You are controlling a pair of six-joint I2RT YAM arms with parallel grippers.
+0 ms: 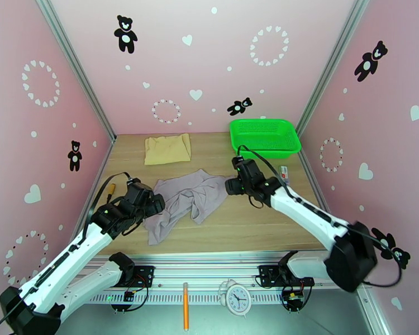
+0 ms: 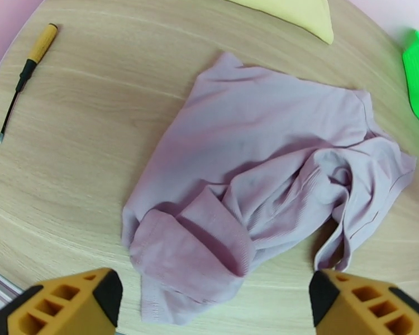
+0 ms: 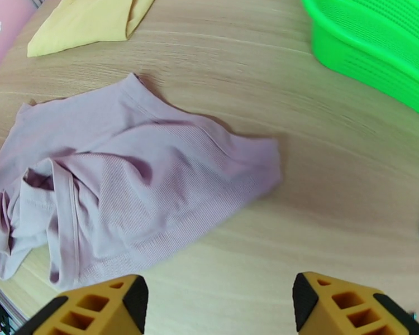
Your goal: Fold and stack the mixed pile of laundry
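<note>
While lilac garment [image 1: 184, 203] lies crumpled mid-frame, left gripper [image 2: 215, 300], right gripper [image 3: 220, 304] flank it, jaws wide, empty, likely for spreading.

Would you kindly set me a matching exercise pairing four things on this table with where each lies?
Things: 1 tan-beige folded cloth; 2 pale lilac ribbed garment; 3 bright green plastic mesh basket; 4 wooden-handled screwdriver.
Places: A far right corner; B crumpled, centre; C left edge; D far back, left of centre.
Pairs: 1-D; 2-B; 3-A; 4-C.
</note>
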